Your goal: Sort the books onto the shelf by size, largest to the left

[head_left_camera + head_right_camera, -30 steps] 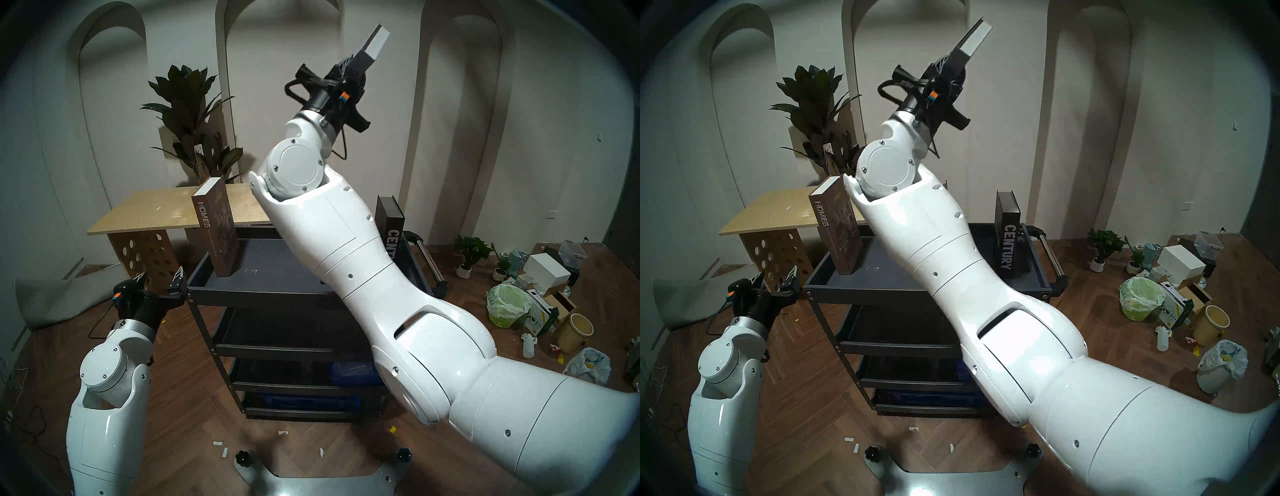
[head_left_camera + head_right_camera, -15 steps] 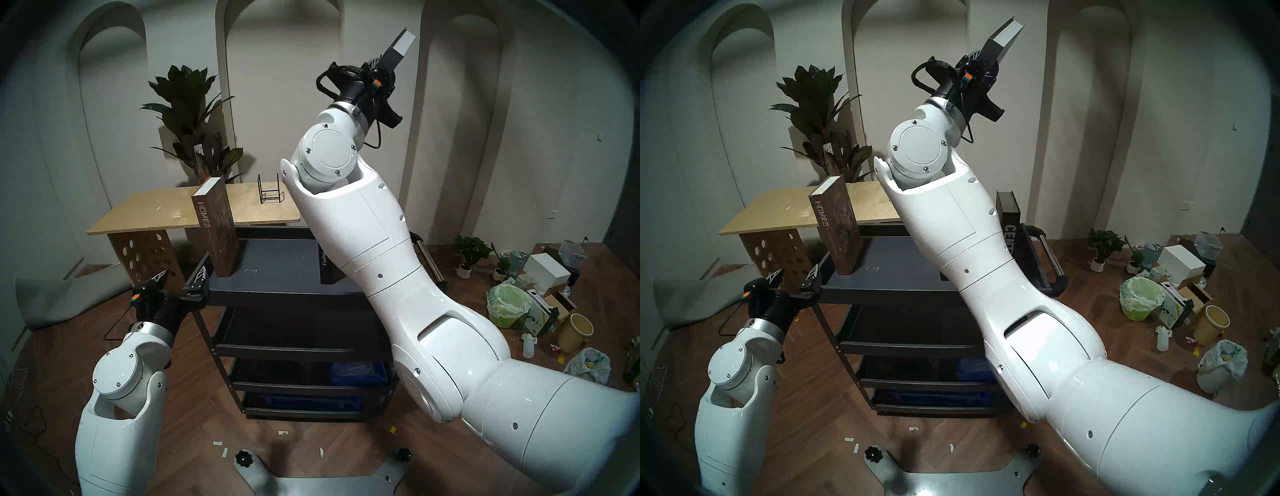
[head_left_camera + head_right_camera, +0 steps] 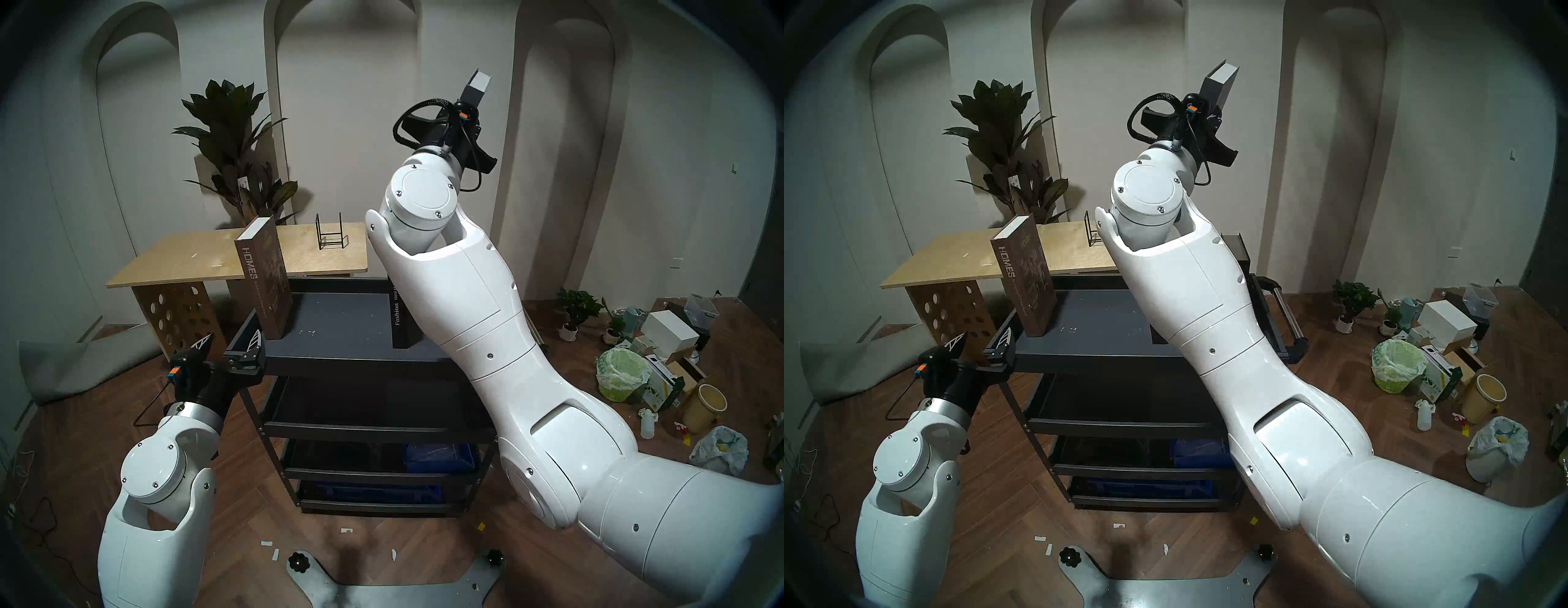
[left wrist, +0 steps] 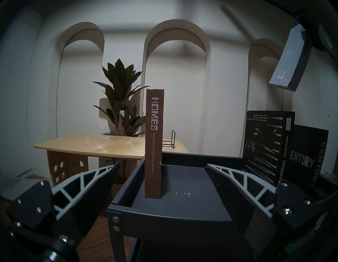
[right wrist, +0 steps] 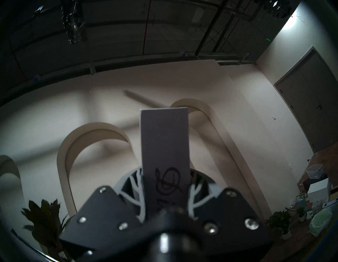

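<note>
The brown book "HOMES" (image 3: pixel 265 280) stands upright at the left end of the dark grey shelf (image 3: pixel 339 322). At the right end stand the black "Fashion Ideal Home" book (image 4: pixel 265 146) and the black "CENTURY" book (image 4: pixel 307 155), which my right arm mostly hides in the head views. High above the shelf's right side my right gripper (image 3: pixel 466 108) is shut on the grey book (image 3: pixel 477 87), which points up and tilts. My left gripper (image 3: pixel 232 344) is open and empty at the shelf's front left corner, its fingers either side of that corner, facing "HOMES" (image 4: pixel 153 142).
A plywood table (image 3: pixel 191 259) with a small black wire rack (image 3: pixel 331 235) stands behind the cart, with a potted plant (image 3: pixel 237 140) behind it. The cart's handle (image 3: pixel 1289 314) sticks out on the right. Boxes, bins and small plants (image 3: pixel 662 361) litter the floor at the right.
My right arm has swung to the right with the grey book and lowered it slightly, uncovering the wire rack and the Fashion book. My left gripper has moved right to the shelf's front left corner.
</note>
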Robot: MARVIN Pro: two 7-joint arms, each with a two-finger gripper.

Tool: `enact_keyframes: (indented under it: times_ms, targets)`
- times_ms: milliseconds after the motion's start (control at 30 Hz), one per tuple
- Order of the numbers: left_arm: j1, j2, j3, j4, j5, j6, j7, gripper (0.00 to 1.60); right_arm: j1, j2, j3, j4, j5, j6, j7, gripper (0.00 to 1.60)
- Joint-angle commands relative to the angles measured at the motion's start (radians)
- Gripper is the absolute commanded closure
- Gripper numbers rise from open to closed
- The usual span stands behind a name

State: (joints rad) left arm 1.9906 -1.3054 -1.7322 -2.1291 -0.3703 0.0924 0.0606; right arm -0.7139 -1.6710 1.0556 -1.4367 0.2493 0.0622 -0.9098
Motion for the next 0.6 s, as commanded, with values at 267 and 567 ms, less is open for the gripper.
enact_keyframes:
  times_ms: [267,567]
  targets:
    - [0.022,-0.026,0.033,-0.073,0.069,0.01,0.082,0.0,-0.03,0.15,-0.026,-0.14,0.116,0.28,0.171,1.6]
    - [0.017,-0.04,0.063,-0.082,0.114,0.037,0.145,0.0,-0.023,0.244,-0.029,-0.22,0.218,0.455,0.26,1.6]
